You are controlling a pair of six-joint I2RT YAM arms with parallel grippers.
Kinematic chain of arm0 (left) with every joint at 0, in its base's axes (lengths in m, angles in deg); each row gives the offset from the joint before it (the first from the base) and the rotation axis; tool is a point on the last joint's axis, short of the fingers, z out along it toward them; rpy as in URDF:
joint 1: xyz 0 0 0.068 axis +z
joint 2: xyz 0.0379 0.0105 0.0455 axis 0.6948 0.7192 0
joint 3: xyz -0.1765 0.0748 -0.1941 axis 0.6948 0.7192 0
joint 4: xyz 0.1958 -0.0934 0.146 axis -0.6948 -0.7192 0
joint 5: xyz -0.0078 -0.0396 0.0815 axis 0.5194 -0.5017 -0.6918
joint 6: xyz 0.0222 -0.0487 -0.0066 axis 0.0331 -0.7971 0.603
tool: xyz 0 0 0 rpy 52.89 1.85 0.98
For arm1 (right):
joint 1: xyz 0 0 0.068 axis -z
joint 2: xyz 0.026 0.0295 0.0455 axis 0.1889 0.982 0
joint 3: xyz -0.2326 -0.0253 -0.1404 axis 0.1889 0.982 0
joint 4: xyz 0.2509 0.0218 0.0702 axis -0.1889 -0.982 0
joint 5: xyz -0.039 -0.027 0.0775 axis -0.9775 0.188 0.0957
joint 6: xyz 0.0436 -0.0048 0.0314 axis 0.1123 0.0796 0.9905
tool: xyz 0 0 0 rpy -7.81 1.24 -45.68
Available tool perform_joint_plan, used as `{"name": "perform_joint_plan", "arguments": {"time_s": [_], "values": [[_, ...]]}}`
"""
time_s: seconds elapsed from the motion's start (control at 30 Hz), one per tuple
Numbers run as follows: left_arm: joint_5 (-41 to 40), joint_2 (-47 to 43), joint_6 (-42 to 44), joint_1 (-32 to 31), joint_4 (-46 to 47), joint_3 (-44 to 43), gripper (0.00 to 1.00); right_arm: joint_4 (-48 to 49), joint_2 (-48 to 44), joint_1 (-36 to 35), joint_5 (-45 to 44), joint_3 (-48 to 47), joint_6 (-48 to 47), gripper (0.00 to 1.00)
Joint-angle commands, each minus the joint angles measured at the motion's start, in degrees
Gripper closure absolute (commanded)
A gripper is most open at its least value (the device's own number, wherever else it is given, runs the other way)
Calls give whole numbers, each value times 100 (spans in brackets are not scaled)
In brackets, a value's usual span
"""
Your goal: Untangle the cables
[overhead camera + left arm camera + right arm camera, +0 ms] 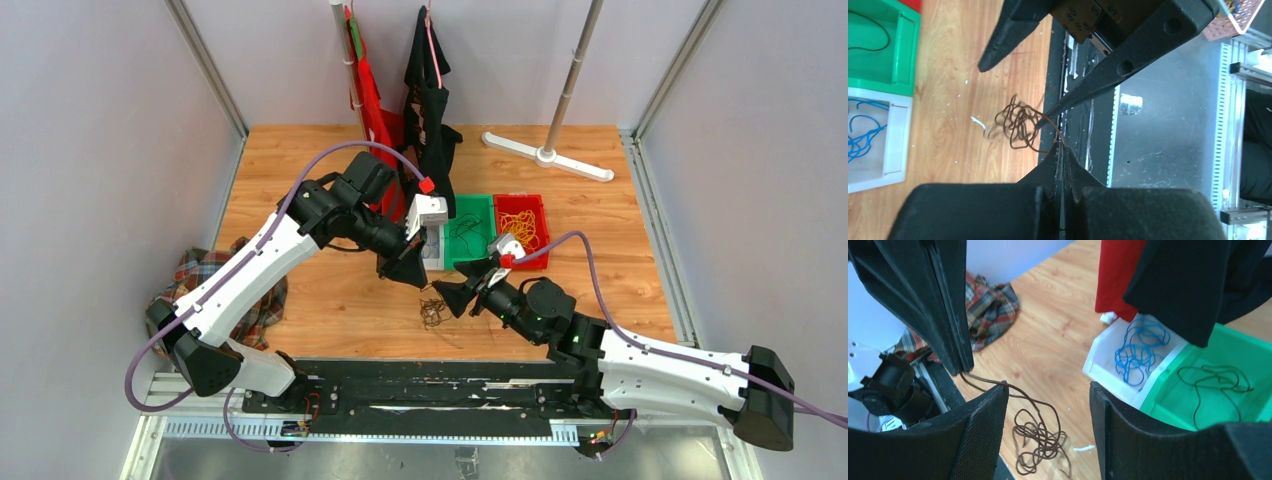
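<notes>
A tangle of dark brown cable (432,312) lies low over the wooden table (330,300), between the two grippers. My left gripper (1063,147) is shut on one strand of it, which runs up from the brown tangle (1015,122). In the right wrist view that strand crosses the tip of one right finger, and the brown tangle (1040,440) sits below the open right gripper (1048,386). Nothing is clamped between the right fingers. In the top view the left gripper (405,270) and right gripper (460,295) stand close together. Blue cables (1138,347) lie in a white bin, a black cable (1213,380) in a green bin, yellow cables (520,225) in a red bin.
The white bin (432,256), green bin (487,203) and red bin (522,200) stand side by side behind the grippers. Red and black clothes (425,110) hang over them from a rack. A plaid cloth (215,285) lies at the left edge, a white stand base (548,155) at the back.
</notes>
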Motion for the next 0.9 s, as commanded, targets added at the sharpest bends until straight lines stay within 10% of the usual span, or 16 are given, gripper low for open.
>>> {"name": "perform_joint_plan", "arguments": {"time_s": [0.0, 0.37, 0.67, 0.87], "values": [[477, 24, -284, -33, -29, -222, 99, 939, 26, -105, -380, -29, -433, 40], [761, -37, -265, -29, -28, -361, 99, 1159, 560, -250, -120, -127, -963, 43], [701, -54, -57, -27, -128, -282, 99, 831, 411, -363, -96, -207, -660, 98], [-200, -7, 232, -31, -133, -379, 69, 693, 429, -588, -310, -169, -506, 99]]}}
